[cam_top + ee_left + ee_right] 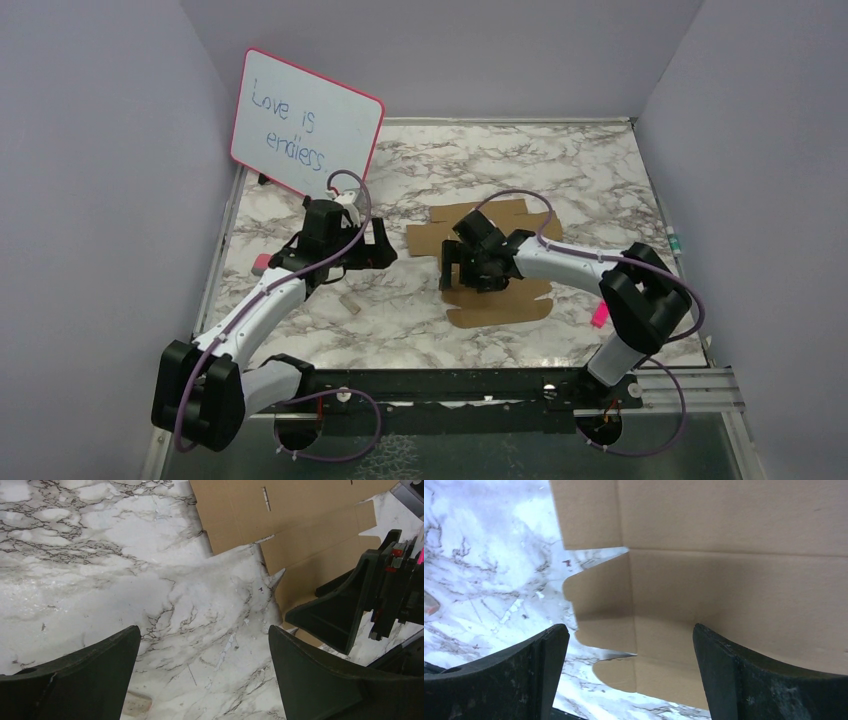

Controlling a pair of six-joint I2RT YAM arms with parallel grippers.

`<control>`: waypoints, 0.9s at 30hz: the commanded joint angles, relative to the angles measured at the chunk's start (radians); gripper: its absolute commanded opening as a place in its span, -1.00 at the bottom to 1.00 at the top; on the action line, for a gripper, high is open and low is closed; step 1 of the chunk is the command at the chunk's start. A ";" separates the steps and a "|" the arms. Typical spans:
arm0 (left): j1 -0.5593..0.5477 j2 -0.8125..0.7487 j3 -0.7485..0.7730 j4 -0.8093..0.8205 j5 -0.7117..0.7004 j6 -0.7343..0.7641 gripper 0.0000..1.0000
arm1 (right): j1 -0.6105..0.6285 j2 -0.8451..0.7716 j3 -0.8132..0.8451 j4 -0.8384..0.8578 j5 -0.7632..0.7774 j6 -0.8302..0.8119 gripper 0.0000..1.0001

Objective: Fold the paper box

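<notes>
Flat unfolded paper box (pixel 497 311) lies mid-tabletop (pixel 600 180) with the right hand (pixel 463 263) spread wide and empty above its left flaps and the left hand (pixel 378 246) likewise empty nearby, so the fold likely needs a flap lifted along its crease.

Built alike on both sides: white tubular links along the left arm (pixel 262 310) and the right arm (pixel 565 262), broken up by chunky black joint housings. Wired with a thin purple cable (pixel 352 195) looping loosely beside each arm and curling down under the base. Tipped with a matte black left gripper (pixel 202 645) and right gripper (pixel 629 645), each with two broad, wedge-shaped fingers (pixel 95 675), curved on the inner edge, scuffed and dusty. Marked with small red details on the right gripper's body, as seen from the left wrist
</notes>
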 commanded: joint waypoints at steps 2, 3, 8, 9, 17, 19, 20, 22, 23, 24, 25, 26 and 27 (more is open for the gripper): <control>-0.011 0.025 0.034 -0.003 0.020 -0.003 0.98 | 0.072 0.051 0.069 -0.019 0.013 0.062 1.00; -0.013 0.027 0.033 -0.002 0.020 -0.003 0.98 | 0.085 0.058 0.079 -0.019 0.023 0.065 1.00; -0.015 0.032 0.033 -0.001 0.019 -0.001 0.98 | 0.142 0.075 0.127 -0.013 0.017 0.064 1.00; -0.016 0.035 0.032 -0.002 0.016 -0.001 0.98 | 0.148 0.076 0.137 -0.013 0.010 0.059 1.00; -0.016 0.127 0.071 0.034 0.015 -0.040 0.91 | 0.121 -0.029 0.128 -0.002 0.150 -0.116 1.00; -0.016 0.163 0.084 0.061 0.024 -0.060 0.86 | 0.075 -0.088 0.090 0.040 0.141 -0.166 1.00; -0.017 0.183 0.092 0.078 0.030 -0.070 0.83 | 0.047 -0.108 0.069 0.064 0.122 -0.189 1.00; -0.020 0.225 0.107 0.111 0.046 -0.092 0.75 | -0.022 -0.150 0.029 0.111 0.086 -0.232 1.00; -0.021 0.247 0.115 0.127 0.050 -0.101 0.72 | -0.054 -0.166 0.011 0.132 0.060 -0.251 1.00; -0.022 0.268 0.122 0.143 0.049 -0.113 0.68 | -0.091 -0.183 -0.005 0.156 0.030 -0.272 1.00; -0.023 0.287 0.128 0.160 0.048 -0.122 0.64 | -0.131 -0.193 -0.019 0.176 -0.008 -0.287 1.00; -0.023 0.304 0.131 0.181 0.047 -0.130 0.61 | -0.171 -0.202 -0.030 0.195 -0.056 -0.303 1.00; -0.024 0.319 0.133 0.204 0.045 -0.141 0.59 | -0.213 -0.206 -0.038 0.210 -0.101 -0.318 1.00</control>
